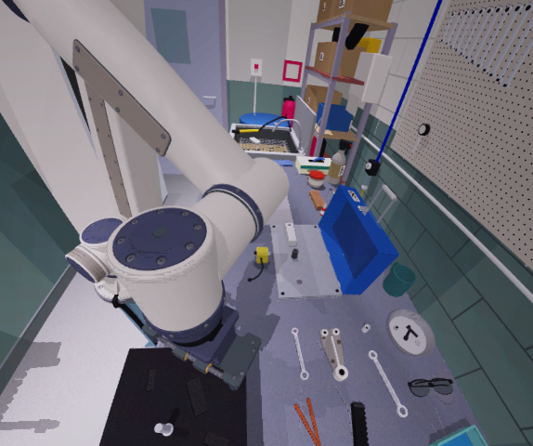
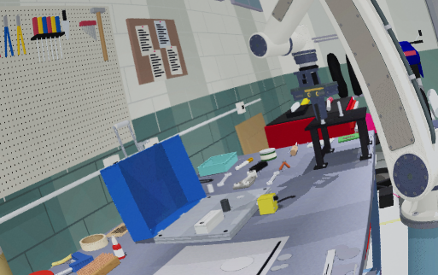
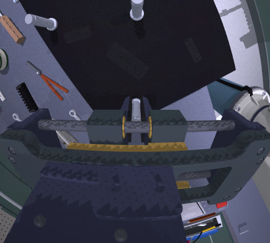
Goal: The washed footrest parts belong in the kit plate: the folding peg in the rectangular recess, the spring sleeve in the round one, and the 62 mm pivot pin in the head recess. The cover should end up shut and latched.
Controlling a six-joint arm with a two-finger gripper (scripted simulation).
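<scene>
My gripper (image 3: 136, 110) stands over the black raised tray (image 3: 126, 38) at the near end of the bench, and I have a grey upright pin (image 3: 136, 108) gripped between my closed fingers. Two more headed pins are on the tray: both standing (image 3: 137, 5), one near its edge (image 3: 40, 21). The kit plate (image 1: 305, 261) lies mid-bench with its blue cover (image 1: 358, 237) standing open. On the plate sit a white block-shaped peg (image 1: 290, 234) and a small dark sleeve (image 1: 294, 253).
The arm hides the gripper's fingers from the side camera. A yellow box with a cable (image 1: 261, 255) lies left of the plate; wrenches (image 1: 299, 353) and orange pliers (image 1: 308, 420) lie near the tray.
</scene>
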